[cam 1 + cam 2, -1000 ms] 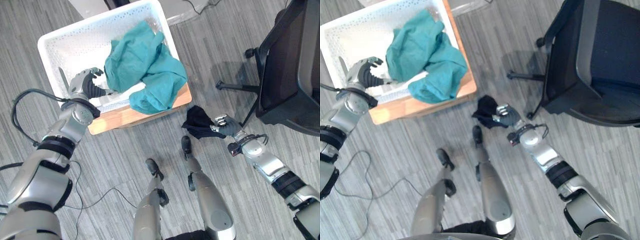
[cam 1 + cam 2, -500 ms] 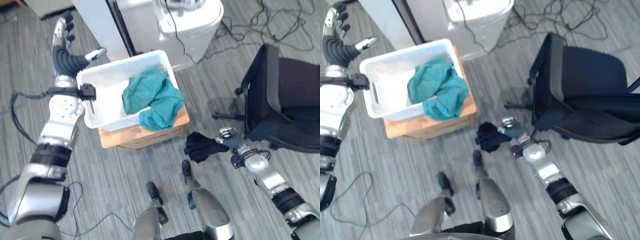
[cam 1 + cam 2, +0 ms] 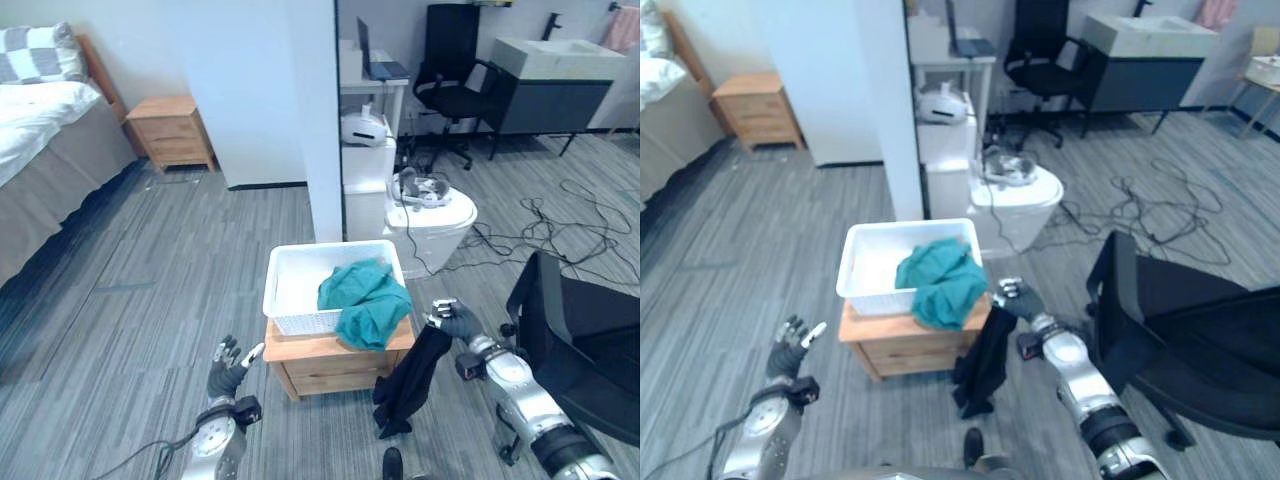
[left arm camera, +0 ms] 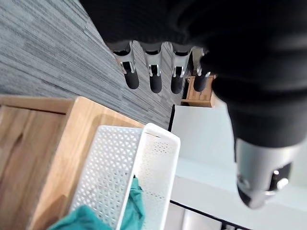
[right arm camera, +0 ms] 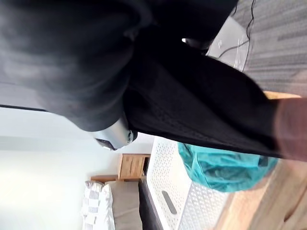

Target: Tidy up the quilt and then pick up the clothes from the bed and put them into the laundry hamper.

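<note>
My right hand (image 3: 455,320) stayed pinched on black garment (image 3: 408,385), now hanging just beside hamper (image 3: 290,290), not in. My left hand (image 3: 228,362) rose away from hamper, fingers spread. Teal cloth (image 3: 365,300) already inside.

The bed (image 3: 40,150) is cut off by the left edge, so only one corner with a pillow (image 3: 40,52) shows. The black garment (image 3: 410,385) covers the right hand (image 3: 455,320) in its own wrist view — the fingers are lost behind the cloth. The teal clothes (image 3: 365,300) hide part of the white hamper's (image 3: 290,290) inside and its near right rim. The dark chair (image 3: 585,350) runs off the right edge — its base is only partly seen.
</note>
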### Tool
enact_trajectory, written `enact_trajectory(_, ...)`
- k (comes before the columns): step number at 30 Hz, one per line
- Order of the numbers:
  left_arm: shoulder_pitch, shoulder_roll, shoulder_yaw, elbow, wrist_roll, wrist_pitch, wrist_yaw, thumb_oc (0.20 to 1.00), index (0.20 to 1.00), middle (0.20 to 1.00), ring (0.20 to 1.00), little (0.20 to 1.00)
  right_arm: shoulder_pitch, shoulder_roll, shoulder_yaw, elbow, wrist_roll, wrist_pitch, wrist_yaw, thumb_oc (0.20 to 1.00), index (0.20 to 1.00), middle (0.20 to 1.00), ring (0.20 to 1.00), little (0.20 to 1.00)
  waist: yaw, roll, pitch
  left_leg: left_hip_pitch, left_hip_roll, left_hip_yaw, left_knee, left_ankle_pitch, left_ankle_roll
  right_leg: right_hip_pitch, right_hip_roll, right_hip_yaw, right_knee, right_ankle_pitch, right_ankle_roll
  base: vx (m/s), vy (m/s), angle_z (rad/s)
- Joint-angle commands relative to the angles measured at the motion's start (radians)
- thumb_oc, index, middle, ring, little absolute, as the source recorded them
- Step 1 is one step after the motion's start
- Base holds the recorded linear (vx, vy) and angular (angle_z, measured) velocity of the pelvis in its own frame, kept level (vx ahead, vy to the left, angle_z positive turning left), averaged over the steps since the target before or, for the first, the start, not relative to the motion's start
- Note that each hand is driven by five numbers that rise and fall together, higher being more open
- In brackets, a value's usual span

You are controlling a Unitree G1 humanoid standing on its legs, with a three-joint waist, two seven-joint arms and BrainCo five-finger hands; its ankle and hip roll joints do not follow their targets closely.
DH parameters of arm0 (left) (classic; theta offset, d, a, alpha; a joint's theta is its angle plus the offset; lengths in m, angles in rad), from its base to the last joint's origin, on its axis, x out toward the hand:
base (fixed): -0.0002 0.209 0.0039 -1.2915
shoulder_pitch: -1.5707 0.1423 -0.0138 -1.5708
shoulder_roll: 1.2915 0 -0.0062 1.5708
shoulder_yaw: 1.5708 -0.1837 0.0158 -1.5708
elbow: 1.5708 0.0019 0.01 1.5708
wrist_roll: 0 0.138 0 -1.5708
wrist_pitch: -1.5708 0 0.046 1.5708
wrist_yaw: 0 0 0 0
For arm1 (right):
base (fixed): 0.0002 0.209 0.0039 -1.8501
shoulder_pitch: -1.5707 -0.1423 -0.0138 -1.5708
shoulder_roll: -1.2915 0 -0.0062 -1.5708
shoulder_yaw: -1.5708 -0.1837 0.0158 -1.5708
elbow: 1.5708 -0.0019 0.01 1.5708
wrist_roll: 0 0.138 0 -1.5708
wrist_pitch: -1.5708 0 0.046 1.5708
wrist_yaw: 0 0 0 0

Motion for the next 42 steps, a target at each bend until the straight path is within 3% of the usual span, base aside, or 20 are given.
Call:
enact_trajectory(1, -0.114, 0.023, -0.02, -0.06, -0.035, -0.048, -0.001, 1.0, 1.0, 1.0, 1.0, 1.0, -0.065, 0.021, -0.047, -0.072, 0.034, -0.069, 0.024, 0.2, 0.2, 0.2, 0.2, 0.2, 0.031, -0.057, 0.146, -0.155, -0.094, -0.004, 0.391, -0.045, 0.007, 0.15, -0.07, -0.007, 0.001, -0.12, 0.057, 0.13, -0.001, 0.06)
enact_trajectory(2, -0.113, 0.018, -0.02, -0.056, -0.04, -0.04, -0.003, 1.0, 1.0, 1.0, 1.0, 1.0, -0.071, 0.018, -0.039, -0.073, 0.034, -0.068, 0.019, 0.2, 0.2, 0.2, 0.2, 0.2, 0.036, -0.057, 0.15, -0.173, -0.087, -0.006, 0.375, -0.032, 0.005, 0.155, -0.069, 0.002, -0.001, -0.123, 0.06, 0.26, 0.128, -0.06)
enact_trajectory(4, -0.093, 0.006, -0.016, -0.04, -0.036, -0.036, -0.032, 1.0, 1.0, 1.0, 1.0, 1.0, -0.091, 0.02, -0.019, -0.096, 0.031, -0.064, 0.012, 0.2, 0.2, 0.2, 0.2, 0.2, 0.06, -0.043, 0.158, -0.189, -0.051, -0.007, 0.137, 0.035, 0.005, 0.174, -0.053, 0.027, 0.0, -0.137, 0.078, 0.33, 0.187, -0.22)
enact_trajectory(5, -0.089, 0.004, -0.016, -0.039, -0.035, -0.034, -0.037, 1.0, 1.0, 1.0, 1.0, 1.0, -0.092, 0.02, -0.018, -0.098, 0.031, -0.065, 0.011, 0.2, 0.2, 0.2, 0.2, 0.2, 0.064, -0.042, 0.16, -0.187, -0.046, -0.009, 0.108, 0.054, 0.001, 0.181, -0.052, 0.027, -0.001, -0.139, 0.079, 0.28, 0.151, -0.36)
enact_trajectory(7, -0.064, -0.002, -0.014, -0.036, -0.028, -0.038, -0.065, 1.0, 1.0, 1.0, 1.0, 1.0, -0.092, 0.015, -0.025, -0.1, 0.035, -0.07, 0.011, 0.2, 0.2, 0.2, 0.2, 0.2, 0.084, -0.037, 0.164, -0.205, 0.003, -0.019, 0.017, 0.154, -0.028, 0.222, -0.052, 0.021, -0.001, -0.155, 0.083, 0.26, 0.144, -0.69)
enact_trajectory(8, -0.064, -0.002, -0.014, -0.036, -0.028, -0.038, -0.065, 1.0, 1.0, 1.0, 1.0, 1.0, -0.092, 0.015, -0.025, -0.1, 0.035, -0.07, 0.011, 0.2, 0.2, 0.2, 0.2, 0.2, 0.084, -0.037, 0.164, -0.203, 0.003, -0.019, 0.015, 0.155, -0.028, 0.224, -0.053, 0.021, -0.001, -0.155, 0.083, 0.37, 0.289, -0.16)
enact_trajectory(9, -0.034, -0.007, -0.004, -0.025, -0.031, -0.058, -0.111, 1.0, 1.0, 1.0, 1.0, 1.0, -0.085, 0.004, -0.037, -0.1, 0.036, -0.083, 0.025, 0.2, 0.2, 0.2, 0.2, 0.2, 0.093, -0.04, 0.147, -0.196, 0.014, 0.007, -0.014, 0.153, -0.018, 0.264, -0.067, 0.012, 0.013, -0.193, 0.096, 0.3, 0.265, 0.19)
enact_trajectory(13, -0.034, 0.01, -0.001, -0.036, -0.04, -0.029, -0.134, 1.0, 1.0, 1.0, 1.0, 1.0, -0.046, 0.008, -0.047, -0.119, 0.009, -0.126, 0.009, 0.2, 0.2, 0.2, 0.2, 0.2, 0.089, -0.029, 0.111, -0.187, 0.024, 0.003, -0.066, 0.163, -0.008, 0.282, -0.102, -0.012, 0.12, -0.248, 0.131, 0.36, 0.348, -0.22)
enact_trajectory(14, -0.069, 0.022, -0.027, -0.031, -0.04, -0.019, -0.144, 1.0, 1.0, 1.0, 1.0, 1.0, -0.026, 0.009, -0.059, -0.15, -0.021, -0.163, -0.015, 0.2, 0.2, 0.2, 0.2, 0.2, 0.072, -0.018, 0.11, -0.152, 0.007, -0.025, -0.065, 0.146, 0.021, 0.204, -0.159, -0.013, 0.377, -0.183, 0.159, 0.29, 0.327, 0.06)
enact_trajectory(18, -0.069, 0.022, -0.027, -0.031, -0.04, -0.019, -0.144, 1.0, 1.0, 1.0, 1.0, 1.0, -0.026, 0.009, -0.059, -0.15, -0.021, -0.163, -0.015, 0.2, 0.2, 0.2, 0.2, 0.2, 0.072, -0.018, 0.11, -0.153, 0.007, -0.025, -0.065, 0.146, 0.021, 0.204, -0.159, -0.013, 0.377, -0.183, 0.159, 0.15, 0.098, 0.21)
enact_trajectory(19, -0.119, 0.058, -0.078, -0.01, -0.036, -0.021, -0.133, 1.0, 1.0, 1.0, 1.0, 1.0, -0.09, -0.053, -0.094, -0.22, -0.012, -0.176, -0.026, 0.2, 0.2, 0.2, 0.2, 0.2, 0.007, -0.008, 0.145, -0.029, -0.022, -0.083, -0.067, 0.082, 0.043, -0.019, -0.136, 0.024, 0.486, -0.093, 0.17, 0.6, 0.084, 0.1)
enact_trajectory(20, -0.134, 0.067, -0.062, -0.014, -0.043, -0.008, -0.151, 1.0, 1.0, 1.0, 1.0, 1.0, -0.111, -0.085, -0.132, -0.329, -0.015, -0.121, -0.017, 0.2, 0.2, 0.2, 0.2, 0.2, -0.033, -0.022, 0.148, 0.011, -0.043, -0.123, -0.067, 0.045, 0.042, -0.052, -0.063, 0.045, 0.269, -0.1, 0.162, 0.75, 0.059, 0.34)
enact_trajectory(21, -0.156, 0.064, -0.058, -0.034, -0.029, 0.019, -0.154, 1.0, 1.0, 1.0, 1.0, 1.0, -0.137, -0.104, -0.165, -0.422, -0.043, -0.064, -0.014, 0.2, 0.2, 0.2, 0.2, 0.2, -0.07, -0.035, 0.147, 0.052, -0.08, -0.169, -0.067, 0.002, 0.051, -0.115, -0.026, 0.095, 0.154, -0.024, 0.17, 0.39, -0.114, 0.76)
enact_trajectory(27, -0.166, 0.066, -0.092, -0.026, -0.046, 0.017, -0.125, 1.0, 1.0, 1.0, 1.0, 1.0, -0.267, -0.177, -0.193, -0.448, -0.054, -0.026, -0.013, 0.2, 0.2, 0.2, 0.2, 0.2, -0.067, -0.054, 0.116, 0.077, -0.099, -0.185, -0.067, -0.041, 0.055, -0.071, -0.018, 0.124, 0.067, -0.005, 0.156, 0.13, -0.026, 0.84)
enact_trajectory(32, -0.163, 0.066, -0.101, 0.057, -0.072, 0.016, -0.171, 1.0, 1.0, 1.0, 1.0, 1.0, -0.533, -0.3, -0.123, -0.512, -0.052, 0.08, -0.011, 0.2, 0.2, 0.2, 0.2, 0.2, -0.031, -0.078, 0.059, 0.089, -0.119, -0.163, -0.067, -0.059, 0.042, 0.048, -0.028, 0.098, -0.032, -0.005, 0.142, 0.18, 0.04, 0.11)
enact_trajectory(38, -0.15, 0.096, -0.114, 0.067, -0.081, 0.062, -0.202, 1.0, 1.0, 1.0, 1.0, 1.0, -0.852, -0.387, 0.027, -0.396, -0.085, 0.1, -0.051, 0.2, 0.2, 0.2, 0.2, 0.2, 0.021, -0.107, 0.036, 0.1, -0.124, -0.162, -0.067, -0.058, 0.037, 0.084, -0.031, 0.057, -0.04, -0.007, 0.144, 0.19, -0.01, -0.07)
enact_trajectory(42, -0.127, 0.112, -0.113, 0.078, -0.079, 0.085, -0.198, 1.0, 1.0, 1.0, 1.0, 1.0, -1.01, -0.435, 0.126, -0.244, -0.147, 0.054, -0.094, 0.2, 0.2, 0.2, 0.2, 0.2, 0.057, -0.123, 0.027, 0.097, -0.125, -0.165, -0.067, -0.05, 0.033, 0.099, -0.035, 0.026, -0.05, -0.003, 0.146, 0.21, -0.06, 0.12)
